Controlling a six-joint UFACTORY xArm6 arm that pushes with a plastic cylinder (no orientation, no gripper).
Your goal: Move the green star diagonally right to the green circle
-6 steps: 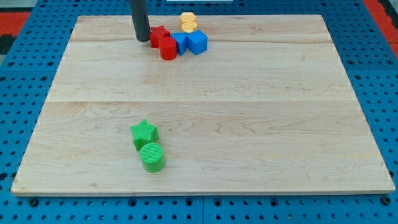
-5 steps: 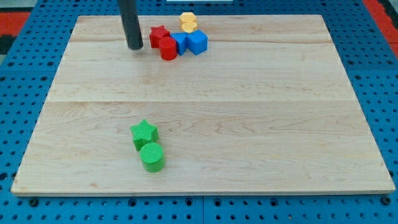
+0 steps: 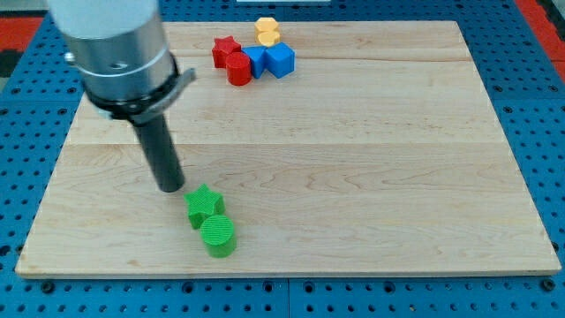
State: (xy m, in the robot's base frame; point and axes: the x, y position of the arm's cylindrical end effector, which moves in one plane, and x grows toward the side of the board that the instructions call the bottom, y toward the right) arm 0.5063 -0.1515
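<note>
The green star (image 3: 204, 204) lies on the wooden board at the view's lower left. The green circle (image 3: 217, 236) sits right below it, slightly to the right, touching it. My tip (image 3: 171, 187) rests on the board just left of and slightly above the green star, close to its upper left point. I cannot tell whether it touches the star. The rod rises to the arm's grey cylinder at the view's upper left.
A cluster sits near the board's top edge: a red star (image 3: 226, 49), a red cylinder (image 3: 238, 69), two blue blocks (image 3: 279, 60), and two yellow blocks (image 3: 267, 32). The board (image 3: 371, 177) lies on a blue pegboard.
My tip moved from beside the red star at the top down to the green star's upper left. The green star and green circle have shifted very slightly down and right.
</note>
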